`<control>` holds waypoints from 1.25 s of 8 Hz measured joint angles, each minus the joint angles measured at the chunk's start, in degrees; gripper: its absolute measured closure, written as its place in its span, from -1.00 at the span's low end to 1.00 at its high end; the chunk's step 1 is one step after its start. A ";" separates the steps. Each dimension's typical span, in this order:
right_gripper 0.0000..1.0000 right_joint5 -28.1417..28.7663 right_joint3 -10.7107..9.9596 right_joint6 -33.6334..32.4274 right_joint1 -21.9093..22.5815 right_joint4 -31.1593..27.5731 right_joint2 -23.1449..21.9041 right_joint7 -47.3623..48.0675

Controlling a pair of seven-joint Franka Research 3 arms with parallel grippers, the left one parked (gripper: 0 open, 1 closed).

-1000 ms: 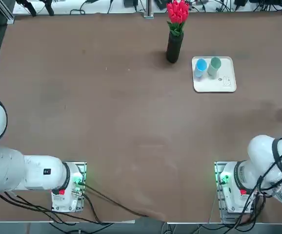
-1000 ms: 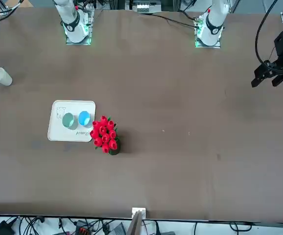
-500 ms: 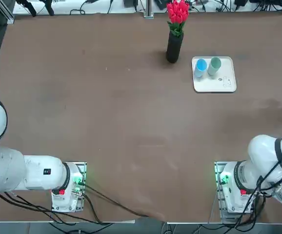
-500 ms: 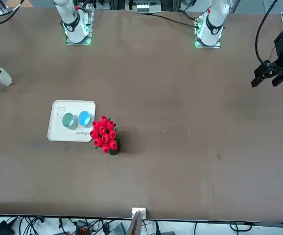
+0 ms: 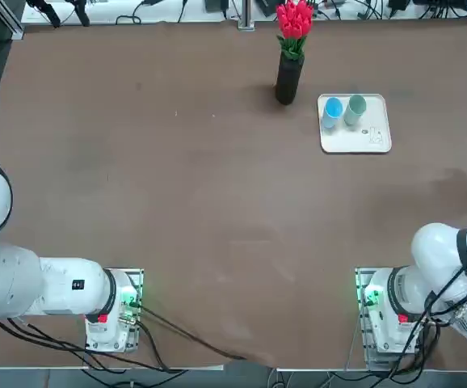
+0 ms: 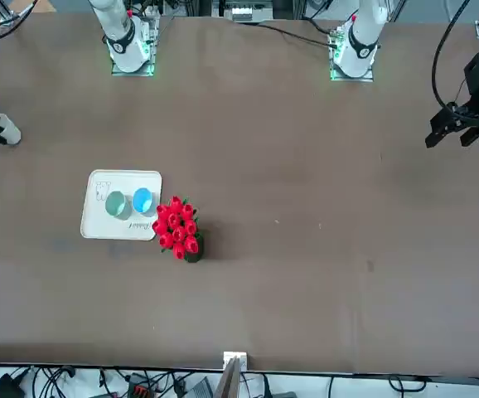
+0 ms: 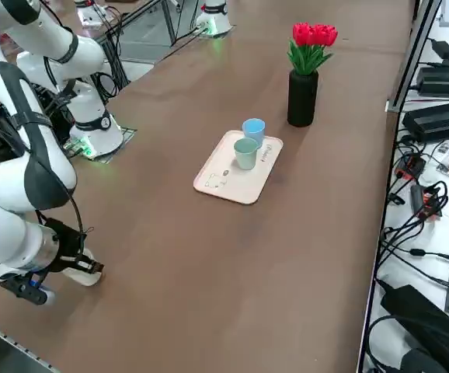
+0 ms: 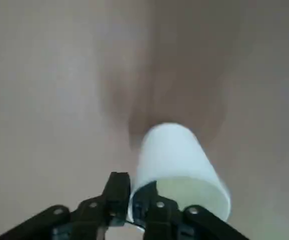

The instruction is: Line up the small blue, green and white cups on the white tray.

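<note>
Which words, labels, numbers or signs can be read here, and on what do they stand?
No text is readable for certain.
Tray: grey lettering and a line drawing, too small to read.
Right end effector, at the white cup's rim: no lettering visible.

The right pincer (image 8: 135, 192) is low over the right of the table (image 5: 177, 202), a cup (image 8: 177, 155) by its wall between the fingers. To its left and farther forward lies the tray (image 5: 355, 145), holding the nearer cup (image 5: 355, 111) beside the farther cup (image 5: 332, 113). Left beyond stands the vase (image 5: 288, 78), flowers (image 5: 295, 19) in it.
</note>
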 joint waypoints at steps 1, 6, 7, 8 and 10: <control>0.95 0.17 0.17 -0.03 0.00 0.24 -0.11 0.00; 0.95 1.28 6.60 -14.93 0.75 3.30 -6.78 0.95; 0.95 1.45 9.74 -19.63 1.74 3.78 -9.40 3.02; 0.95 2.18 13.11 -22.96 3.02 3.89 -11.13 5.29; 0.95 4.84 20.85 -23.46 5.41 3.76 -11.51 12.08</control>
